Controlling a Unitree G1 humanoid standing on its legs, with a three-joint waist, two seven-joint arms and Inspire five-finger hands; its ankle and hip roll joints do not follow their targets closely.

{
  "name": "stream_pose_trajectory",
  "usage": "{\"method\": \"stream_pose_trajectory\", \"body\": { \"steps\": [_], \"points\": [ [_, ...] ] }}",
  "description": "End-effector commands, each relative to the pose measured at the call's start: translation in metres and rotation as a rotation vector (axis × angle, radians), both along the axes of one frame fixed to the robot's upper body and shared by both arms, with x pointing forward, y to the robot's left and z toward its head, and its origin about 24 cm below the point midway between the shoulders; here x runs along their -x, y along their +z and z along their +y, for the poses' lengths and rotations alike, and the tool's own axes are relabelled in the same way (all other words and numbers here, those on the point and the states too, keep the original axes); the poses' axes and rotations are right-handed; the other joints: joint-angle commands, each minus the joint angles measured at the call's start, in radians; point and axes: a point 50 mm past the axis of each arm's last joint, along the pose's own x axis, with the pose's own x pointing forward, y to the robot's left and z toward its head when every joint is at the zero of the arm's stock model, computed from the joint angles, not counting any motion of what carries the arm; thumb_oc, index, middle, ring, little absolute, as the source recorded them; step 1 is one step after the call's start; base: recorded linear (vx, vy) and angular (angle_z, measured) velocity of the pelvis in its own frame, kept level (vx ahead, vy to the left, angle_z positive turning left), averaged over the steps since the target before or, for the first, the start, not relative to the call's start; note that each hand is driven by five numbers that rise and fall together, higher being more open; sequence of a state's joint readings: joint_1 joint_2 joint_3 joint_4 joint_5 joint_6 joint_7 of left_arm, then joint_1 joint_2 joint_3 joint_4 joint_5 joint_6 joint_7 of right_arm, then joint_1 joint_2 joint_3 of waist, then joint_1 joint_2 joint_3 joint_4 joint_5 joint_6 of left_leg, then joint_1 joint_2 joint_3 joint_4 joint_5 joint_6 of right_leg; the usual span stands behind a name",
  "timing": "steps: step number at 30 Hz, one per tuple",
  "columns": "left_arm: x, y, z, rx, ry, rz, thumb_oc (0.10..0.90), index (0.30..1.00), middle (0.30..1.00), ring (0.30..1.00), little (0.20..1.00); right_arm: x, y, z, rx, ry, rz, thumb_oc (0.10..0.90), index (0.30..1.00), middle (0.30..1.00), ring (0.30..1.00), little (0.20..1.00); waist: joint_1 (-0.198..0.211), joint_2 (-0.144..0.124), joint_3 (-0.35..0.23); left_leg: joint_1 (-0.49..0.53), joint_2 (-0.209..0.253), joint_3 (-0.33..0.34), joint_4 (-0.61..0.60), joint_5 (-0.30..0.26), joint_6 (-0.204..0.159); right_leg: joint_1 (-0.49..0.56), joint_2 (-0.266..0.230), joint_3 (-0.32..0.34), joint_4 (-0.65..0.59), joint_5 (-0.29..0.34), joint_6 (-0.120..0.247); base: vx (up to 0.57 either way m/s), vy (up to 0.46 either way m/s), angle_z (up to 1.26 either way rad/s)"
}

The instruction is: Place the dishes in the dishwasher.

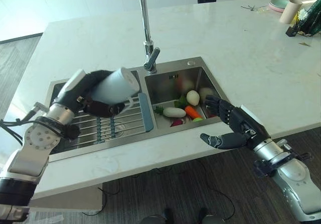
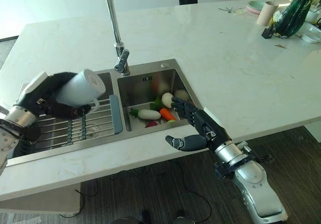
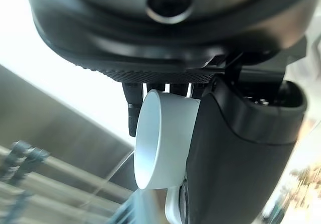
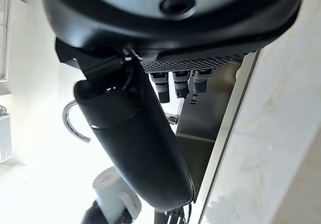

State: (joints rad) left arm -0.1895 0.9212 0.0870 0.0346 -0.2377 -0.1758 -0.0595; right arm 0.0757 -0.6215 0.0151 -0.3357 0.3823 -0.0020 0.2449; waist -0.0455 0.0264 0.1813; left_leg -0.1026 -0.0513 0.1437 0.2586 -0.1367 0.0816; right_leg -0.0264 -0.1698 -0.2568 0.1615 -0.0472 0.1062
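My left hand (image 1: 95, 101) is shut on a white mug (image 1: 116, 86), holding it tilted on its side above the wire rack (image 1: 100, 126) in the left sink basin. The left wrist view shows the mug (image 3: 163, 138) gripped between my thumb (image 3: 235, 148) and fingers. At the front edge of the right basin (image 1: 173, 86), my right hand (image 1: 233, 128) hovers open with nothing in it. The mug (image 4: 113, 196) shows small past my right thumb in the right wrist view.
Toy vegetables lie in the right basin: a white radish (image 1: 174, 112), a carrot (image 1: 192, 112), an egg-shaped white piece (image 1: 193, 97). A tall faucet (image 1: 147, 38) rises behind the sink divider. At the far right of the counter stand a paper cup (image 1: 290, 10), plates (image 1: 277, 4) and a dark green object (image 2: 291, 15).
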Motion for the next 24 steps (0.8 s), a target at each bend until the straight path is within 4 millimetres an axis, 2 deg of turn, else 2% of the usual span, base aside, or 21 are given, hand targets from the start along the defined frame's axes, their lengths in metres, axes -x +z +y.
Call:
{"method": "stream_pose_trajectory", "body": {
  "steps": [1,4,6,10,12,14,17,18,20,23,24],
  "points": [
    [0.024,0.073,0.000,0.156,-0.005,-0.522,0.400,0.300,0.300,0.300,0.300,0.003,0.049,0.007,-0.022,0.028,-0.302,0.800,0.900,0.900,0.900,0.900,0.012,0.016,-0.101,0.027,0.103,0.044,0.041,-0.131,-0.114,-0.036,0.014,-0.003,0.138,-0.189,0.042,0.02,-0.084,0.01],
    [0.042,0.065,-0.007,0.254,0.022,-0.675,0.400,0.300,0.300,0.300,0.300,0.008,0.048,0.010,-0.064,0.023,-0.328,0.800,0.900,0.900,0.900,0.900,0.020,0.000,-0.103,0.028,0.101,0.033,0.041,-0.135,-0.113,-0.031,0.015,-0.008,0.138,-0.195,0.037,0.02,-0.090,0.03],
    [0.045,0.062,-0.008,0.267,0.024,-0.687,0.400,0.300,0.300,0.300,0.300,0.009,0.048,0.011,-0.071,0.020,-0.335,0.800,0.900,0.900,0.900,0.900,0.024,-0.003,-0.103,0.028,0.101,0.030,0.041,-0.136,-0.113,-0.029,0.016,-0.009,0.138,-0.197,0.036,0.00,-0.068,0.04],
    [0.066,0.046,-0.017,0.323,0.021,-0.725,0.400,0.300,0.300,0.300,0.300,0.016,0.049,0.012,-0.103,0.004,-0.365,0.800,0.900,0.900,0.900,0.900,0.050,-0.014,-0.103,0.022,0.096,0.011,0.041,-0.130,-0.111,-0.029,0.018,-0.018,0.138,-0.197,0.028,0.02,-0.096,0.09],
    [0.082,0.036,-0.019,0.297,0.057,-0.740,0.400,0.300,0.300,0.300,0.300,0.020,0.050,0.013,-0.116,-0.006,-0.385,0.800,0.900,0.900,0.900,0.900,0.076,-0.022,-0.099,0.026,0.092,-0.008,0.041,-0.138,-0.114,-0.020,0.021,-0.022,0.138,-0.208,0.023,0.01,-0.129,0.15],
    [0.088,0.030,-0.016,0.327,0.082,-0.728,0.400,0.300,0.300,0.300,0.300,0.022,0.052,0.012,-0.128,-0.011,-0.399,0.800,0.900,0.900,0.900,0.900,0.092,-0.028,-0.096,0.022,0.096,-0.010,0.041,-0.129,-0.114,-0.021,0.020,-0.032,0.138,-0.203,0.017,-0.02,-0.124,0.15],
    [0.097,0.016,-0.011,0.448,0.120,-0.705,0.400,0.300,0.300,0.300,0.300,0.023,0.056,0.013,-0.154,-0.010,-0.433,0.800,0.900,0.900,0.900,0.900,0.123,-0.036,-0.087,0.027,0.109,-0.012,0.041,-0.122,-0.122,-0.012,0.020,-0.053,0.138,-0.208,0.008,0.01,-0.139,0.29],
    [0.098,0.015,-0.011,0.462,0.118,-0.701,0.400,0.300,0.300,0.300,0.300,0.024,0.056,0.013,-0.156,-0.014,-0.436,0.800,0.900,0.900,0.900,0.900,0.125,-0.036,-0.085,0.029,0.111,-0.014,0.041,-0.121,-0.123,-0.010,0.021,-0.056,0.138,-0.208,0.006,0.02,-0.175,0.36],
    [0.104,0.003,-0.014,0.572,0.108,-0.666,0.400,0.300,0.300,0.300,0.300,0.025,0.059,0.016,-0.182,-0.019,-0.459,0.800,0.900,0.900,0.900,0.900,0.161,-0.037,-0.068,0.027,0.123,-0.028,0.041,-0.103,-0.139,0.006,0.026,-0.078,0.138,-0.220,-0.007,0.05,-0.174,0.41],
    [0.110,0.001,-0.018,0.585,0.087,-0.643,0.400,0.300,0.300,0.300,0.300,0.026,0.061,0.019,-0.201,-0.013,-0.463,0.800,0.900,0.900,0.900,0.900,0.197,-0.030,-0.051,0.002,0.132,-0.067,0.041,-0.073,-0.159,0.014,0.036,-0.094,0.138,-0.231,-0.019,-0.02,-0.093,0.55],
    [0.108,0.004,-0.023,0.611,0.021,-0.631,0.400,0.300,0.300,0.300,0.300,0.028,0.063,0.015,-0.177,-0.063,-0.476,0.800,0.900,0.900,0.900,0.900,0.189,-0.024,-0.036,-0.028,0.204,0.041,0.041,-0.031,-0.189,0.022,0.019,-0.158,0.138,-0.229,-0.014,-0.15,-0.068,1.52]
  ]
}}
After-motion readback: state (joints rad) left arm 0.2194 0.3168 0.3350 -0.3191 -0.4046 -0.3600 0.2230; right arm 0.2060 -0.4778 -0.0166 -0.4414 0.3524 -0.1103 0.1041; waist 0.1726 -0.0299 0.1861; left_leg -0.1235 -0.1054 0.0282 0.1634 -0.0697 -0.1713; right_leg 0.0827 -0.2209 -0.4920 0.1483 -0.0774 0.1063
